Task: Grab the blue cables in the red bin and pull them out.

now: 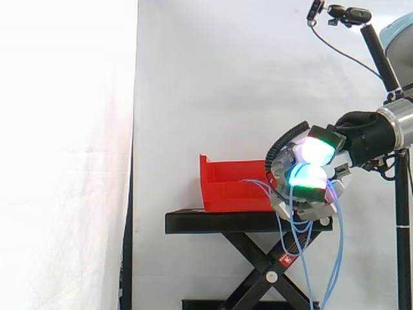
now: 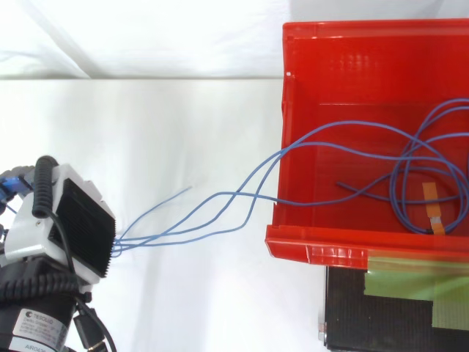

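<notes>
The red bin (image 1: 226,184) sits on a black stand, its open front facing the hand. Several thin blue cables (image 2: 220,202) run from loops inside the bin (image 2: 315,253), over its front wall and across the gap to my hand (image 2: 69,220). In the side view my hand (image 1: 310,174) is just right of the bin at rim height, fingers curled with white and green-cyan glowing pads. The blue cables (image 1: 337,258) pass through its grip and hang in long loops below it. Most of the cable length still lies coiled in the bin.
The black scissor stand (image 1: 245,223) holds the bin, with green tape (image 2: 410,282) on its top. An orange tag (image 2: 434,213) sits on a cable inside the bin. A white curtain hangs behind. A small camera on a pole (image 1: 348,14) stands at the upper right.
</notes>
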Available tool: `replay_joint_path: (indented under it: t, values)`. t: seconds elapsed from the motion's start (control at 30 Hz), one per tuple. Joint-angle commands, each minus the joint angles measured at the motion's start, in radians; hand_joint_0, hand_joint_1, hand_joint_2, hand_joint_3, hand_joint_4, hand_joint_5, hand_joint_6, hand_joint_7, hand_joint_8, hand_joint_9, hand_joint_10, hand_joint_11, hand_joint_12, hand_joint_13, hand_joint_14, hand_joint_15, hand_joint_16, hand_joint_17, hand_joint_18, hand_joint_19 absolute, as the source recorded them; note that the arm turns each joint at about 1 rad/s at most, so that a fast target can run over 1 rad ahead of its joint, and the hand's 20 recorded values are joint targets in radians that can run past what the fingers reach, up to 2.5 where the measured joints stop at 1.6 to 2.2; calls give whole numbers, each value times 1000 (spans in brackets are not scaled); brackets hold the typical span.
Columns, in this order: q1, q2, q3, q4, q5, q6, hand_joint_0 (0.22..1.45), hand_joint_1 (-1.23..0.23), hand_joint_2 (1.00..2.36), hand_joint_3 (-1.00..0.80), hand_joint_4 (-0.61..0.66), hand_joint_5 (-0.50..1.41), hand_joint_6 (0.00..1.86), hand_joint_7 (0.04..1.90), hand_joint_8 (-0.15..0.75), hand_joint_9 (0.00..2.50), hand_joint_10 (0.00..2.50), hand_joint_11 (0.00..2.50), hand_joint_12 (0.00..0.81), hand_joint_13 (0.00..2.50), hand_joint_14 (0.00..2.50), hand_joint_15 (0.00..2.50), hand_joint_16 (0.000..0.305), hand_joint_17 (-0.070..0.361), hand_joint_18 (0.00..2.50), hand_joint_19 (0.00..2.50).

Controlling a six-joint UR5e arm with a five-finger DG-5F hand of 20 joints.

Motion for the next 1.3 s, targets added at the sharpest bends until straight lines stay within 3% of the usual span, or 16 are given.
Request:
replay_joint_path:
  t: [0.0,0.2,0.27,0.43,0.7,0.93,1.17,1.27]
  values:
    - [0,0,0,0,1,0,977,-1070,1000,-1000,-6,974,746,588,203,1086,34,814,253,1582,4,1730,35,80,1169,1388]
    - [1,0,0,0,0,0,979,-1069,1000,-1000,-4,974,748,585,213,1088,34,819,246,1549,365,1671,35,79,1211,1462]
    - [3,0,1,2,0,-1,979,-1069,1000,-1000,-11,975,746,579,212,1089,33,824,253,1503,664,1546,34,77,1222,1497]
    - [3,0,1,5,3,-3,980,-1068,1000,-1000,-2,976,742,582,207,1097,34,821,239,1477,840,1496,35,78,1239,1520]
    - [3,0,1,5,3,-5,983,-1070,1000,-1000,-4,978,736,586,204,1110,34,836,242,1463,907,1478,35,78,1245,1514]
    - [3,0,1,5,3,-5,985,-1064,1000,-1000,-39,967,765,570,180,1200,35,1270,255,1445,872,1481,34,77,1228,1503]
    - [3,0,0,5,4,-3,983,-1057,1000,-1000,-33,945,807,547,165,1265,33,1389,248,1439,812,1500,34,76,1203,1481]
    - [3,0,0,5,4,-3,983,-1052,1000,-1000,-35,939,819,537,156,1361,26,1587,250,1439,786,1495,34,77,1197,1483]
